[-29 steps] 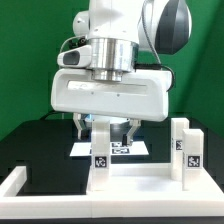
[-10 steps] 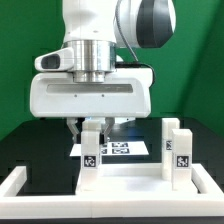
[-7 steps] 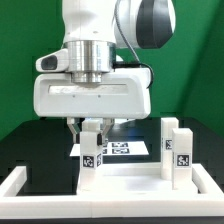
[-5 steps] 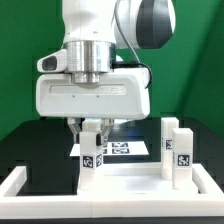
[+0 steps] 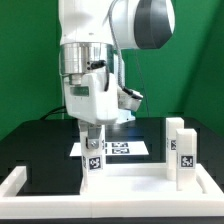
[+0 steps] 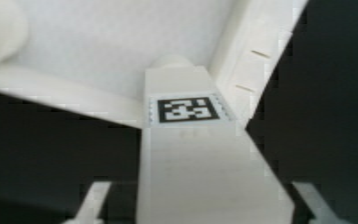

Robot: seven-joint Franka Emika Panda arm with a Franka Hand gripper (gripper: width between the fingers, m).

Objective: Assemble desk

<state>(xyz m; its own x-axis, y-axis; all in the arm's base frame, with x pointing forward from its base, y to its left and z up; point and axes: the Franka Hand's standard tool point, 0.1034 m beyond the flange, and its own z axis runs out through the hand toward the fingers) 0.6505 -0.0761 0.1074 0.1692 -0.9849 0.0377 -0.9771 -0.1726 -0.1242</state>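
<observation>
The white desk slab (image 5: 135, 186) lies flat in the foreground. A white block leg (image 5: 95, 152) with a square marker stands upright on its left end. My gripper (image 5: 93, 128) hangs straight above this leg, its fingers down either side of the leg's top. In the wrist view the leg (image 6: 194, 150) runs up the middle between both fingers (image 6: 98, 200), with a dark gap on each side, so my gripper (image 6: 201, 205) is open around it. The slab's surface (image 6: 87, 50) and raised rim (image 6: 265, 50) lie beyond. Two more legs (image 5: 179, 150) stand upright on the slab's right end.
The marker board (image 5: 122, 148) lies on the black table behind the slab. The white frame (image 5: 18, 181) borders the table at the exterior view's left and front. A green backdrop closes the back.
My hand has turned about its vertical axis, now showing its narrow side instead of its broad face. The leg has shifted a little, along with the slab.
</observation>
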